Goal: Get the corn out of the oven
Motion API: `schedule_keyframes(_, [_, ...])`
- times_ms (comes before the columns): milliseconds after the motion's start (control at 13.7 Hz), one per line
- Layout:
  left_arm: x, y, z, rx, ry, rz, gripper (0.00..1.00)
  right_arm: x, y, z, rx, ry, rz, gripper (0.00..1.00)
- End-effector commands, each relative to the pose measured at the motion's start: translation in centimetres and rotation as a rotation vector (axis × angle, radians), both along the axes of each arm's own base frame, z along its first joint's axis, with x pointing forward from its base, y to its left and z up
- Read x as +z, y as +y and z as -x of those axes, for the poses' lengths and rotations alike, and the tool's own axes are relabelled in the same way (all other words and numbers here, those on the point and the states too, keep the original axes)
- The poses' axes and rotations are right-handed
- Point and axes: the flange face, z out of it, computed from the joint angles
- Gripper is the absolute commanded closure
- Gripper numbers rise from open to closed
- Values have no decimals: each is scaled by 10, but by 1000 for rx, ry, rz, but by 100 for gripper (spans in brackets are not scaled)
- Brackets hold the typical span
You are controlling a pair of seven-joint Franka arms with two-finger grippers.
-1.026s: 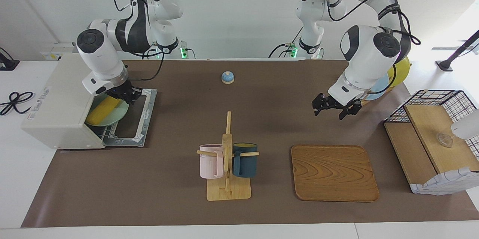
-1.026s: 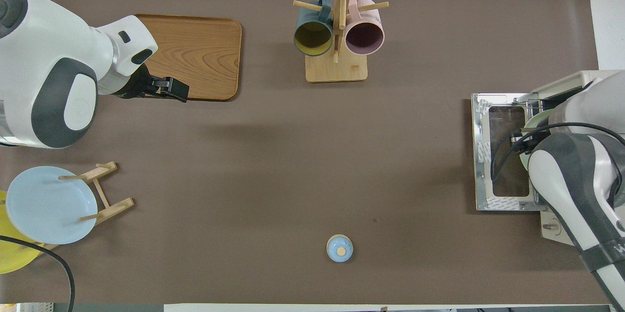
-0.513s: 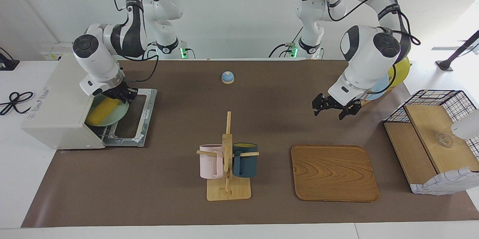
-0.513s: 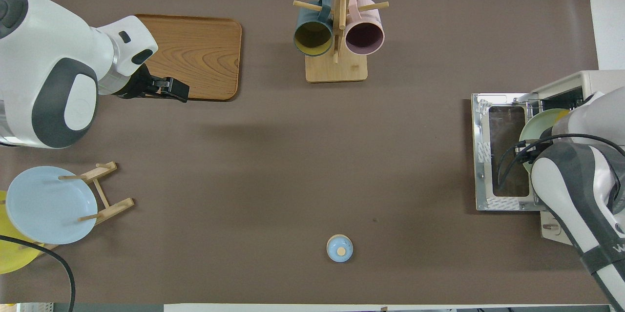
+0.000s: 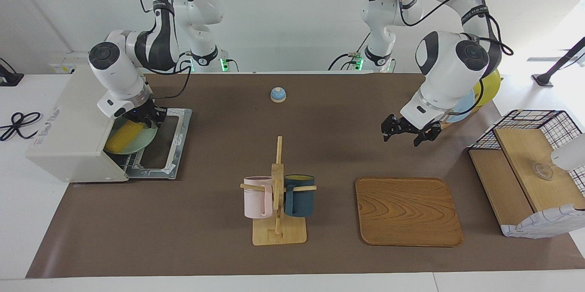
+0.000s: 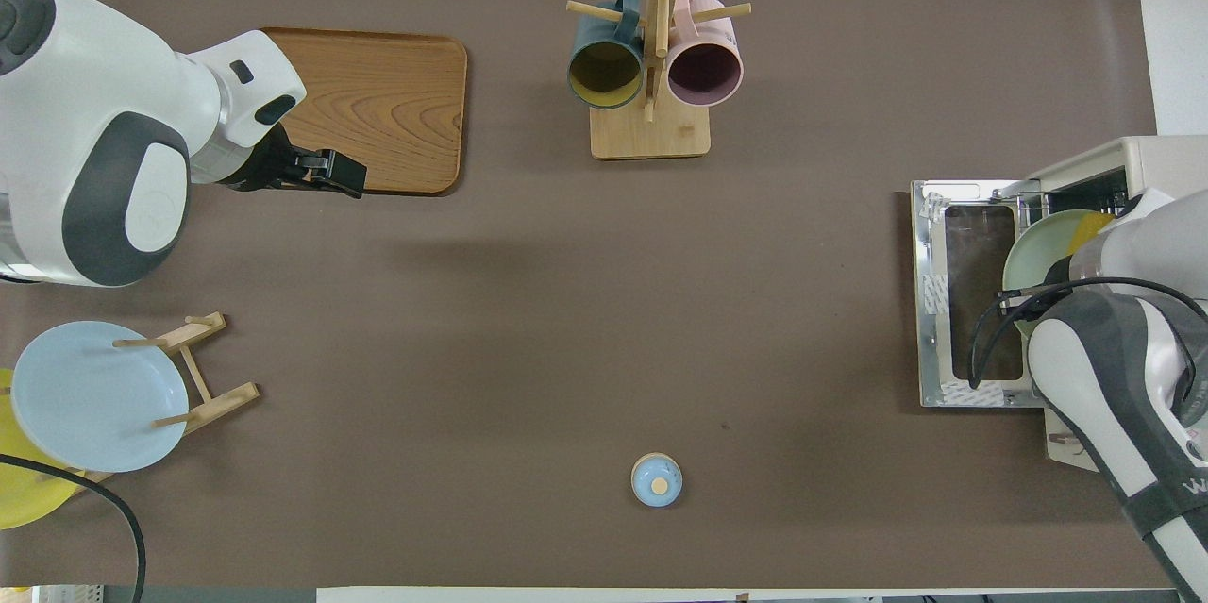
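The off-white oven sits at the right arm's end of the table, door folded down flat. Just inside its mouth the yellow corn lies on a pale green plate. The right gripper is at the corn's end nearest the door; whether its fingers have closed on it cannot be told. A good grasp would likely pinch across the cob, then lift clear of the plate before drawing outward over the door. From overhead, the right arm covers part of the corn. The left gripper waits, fingers apart and empty, well away from the oven.
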Motion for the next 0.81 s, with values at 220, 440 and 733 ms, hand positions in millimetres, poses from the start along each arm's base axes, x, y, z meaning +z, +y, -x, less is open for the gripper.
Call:
schedule_keyframes(220, [-5,-1,3,-8,-8,13,0,0,-3,13,46,-10,5,73])
schedule_keyframes(440, [-5,-1,3,-8,-8,13,0,0,-3,12,93,-18,0,100])
schedule_keyframes(733, [-5,-1,2,-8,-10,14,0,9,17,1,185,-14,70,100])
